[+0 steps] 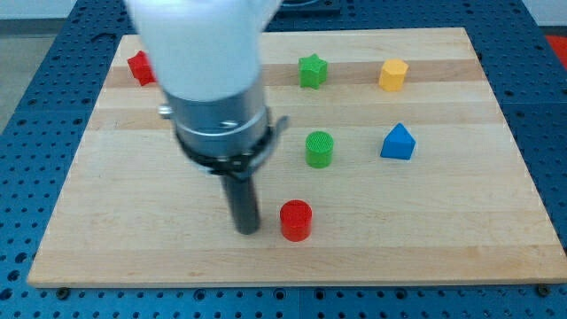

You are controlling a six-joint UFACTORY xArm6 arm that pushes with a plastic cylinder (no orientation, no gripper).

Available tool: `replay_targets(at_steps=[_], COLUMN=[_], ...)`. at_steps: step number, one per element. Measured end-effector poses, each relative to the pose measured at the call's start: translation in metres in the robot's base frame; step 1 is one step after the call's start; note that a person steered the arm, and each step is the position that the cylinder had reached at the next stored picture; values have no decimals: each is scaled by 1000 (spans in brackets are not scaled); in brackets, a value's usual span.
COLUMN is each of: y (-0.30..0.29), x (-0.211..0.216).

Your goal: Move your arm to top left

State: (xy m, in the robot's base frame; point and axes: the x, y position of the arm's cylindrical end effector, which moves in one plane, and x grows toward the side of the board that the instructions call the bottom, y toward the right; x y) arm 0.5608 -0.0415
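Wooden board (496, 239), my tip (246, 230) near bottom edge — just left of red cylinder (296, 220), no jaws fitted

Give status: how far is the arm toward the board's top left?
Done: nothing visible yet. In hand: my tip sits low on the board, just left of the red cylinder. Left: travel up and left, toward the corner by the red block.
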Motion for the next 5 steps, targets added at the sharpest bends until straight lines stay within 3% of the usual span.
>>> replay_targets(at_steps=[2,3,4,5], y=[171,209,165,72], x=[-1,-6,-5,6])
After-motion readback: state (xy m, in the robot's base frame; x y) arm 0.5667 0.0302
